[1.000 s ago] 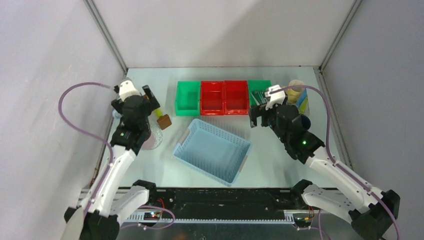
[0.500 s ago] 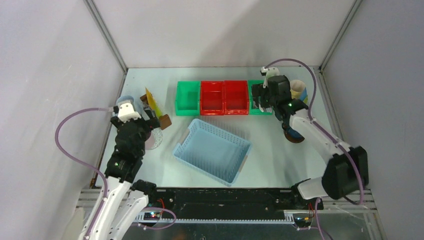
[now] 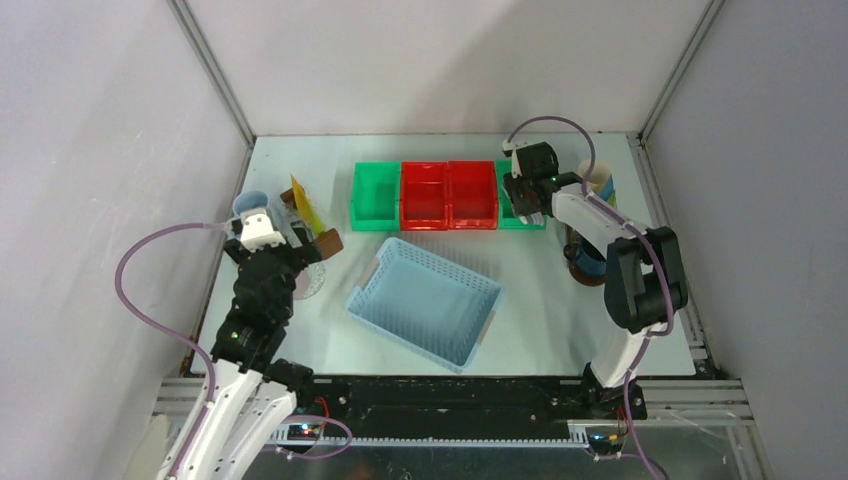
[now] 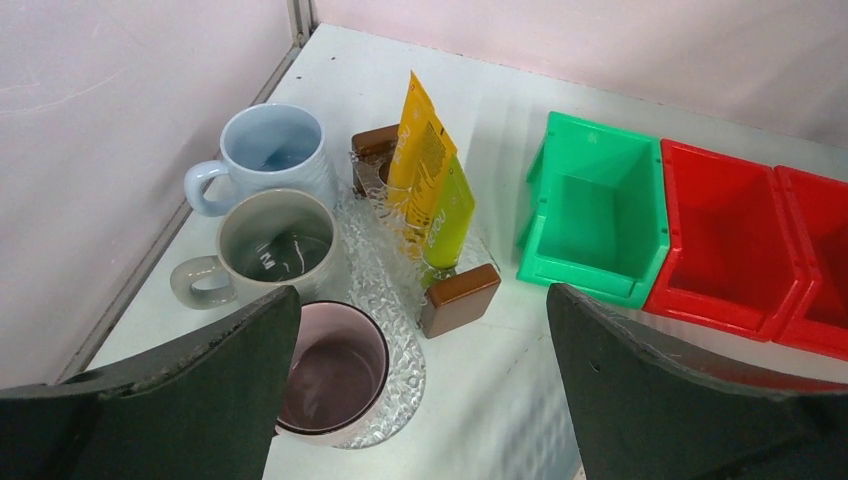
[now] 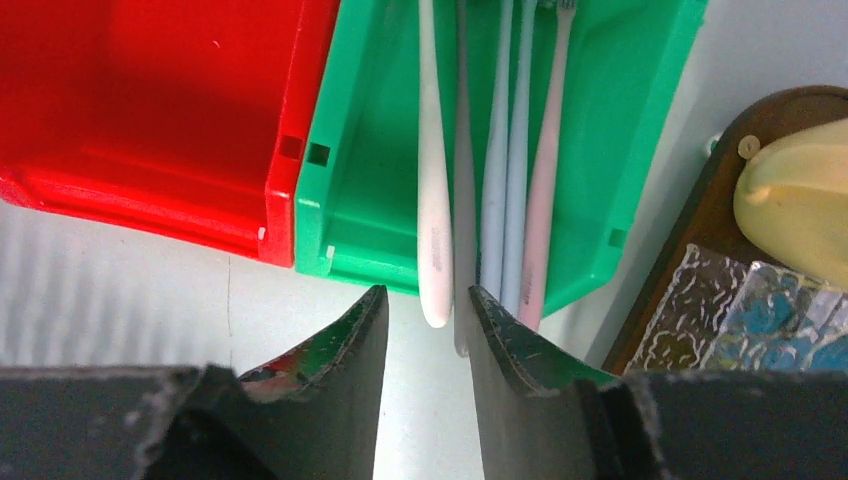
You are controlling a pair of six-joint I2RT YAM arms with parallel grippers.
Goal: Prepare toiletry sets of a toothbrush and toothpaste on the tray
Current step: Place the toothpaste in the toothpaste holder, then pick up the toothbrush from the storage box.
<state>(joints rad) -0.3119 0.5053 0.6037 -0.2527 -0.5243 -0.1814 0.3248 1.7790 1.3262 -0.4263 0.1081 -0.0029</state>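
Observation:
Several toothbrushes lie in a green bin [image 5: 370, 150]: a white one [image 5: 432, 200], pale blue ones [image 5: 497, 170] and a pink one [image 5: 546, 170]. My right gripper [image 5: 428, 305] has its jaws close together either side of the white handle's end, with a slim gap on each side. A tray [image 5: 690, 230] with a cream mug [image 5: 790, 190] lies to the right. My left gripper [image 4: 420, 295] hangs wide open and empty above a second tray [image 4: 385, 260]. That tray holds pale blue [image 4: 272, 152], grey [image 4: 275, 240] and pink [image 4: 335, 365] mugs, plus yellow [image 4: 420, 150] and green [image 4: 450, 215] tubes.
A light blue perforated basket [image 3: 425, 300] sits mid-table. An empty green bin [image 3: 373, 195] and two red bins [image 3: 447, 193] line the back, beside the toothbrush bin. A dark blue mug [image 3: 590, 258] stands on the right tray. Walls close in on three sides.
The right arm has swung back to the toothbrush bin and its jaws have narrowed around the white handle. The left arm has drawn back toward the near edge, still open.

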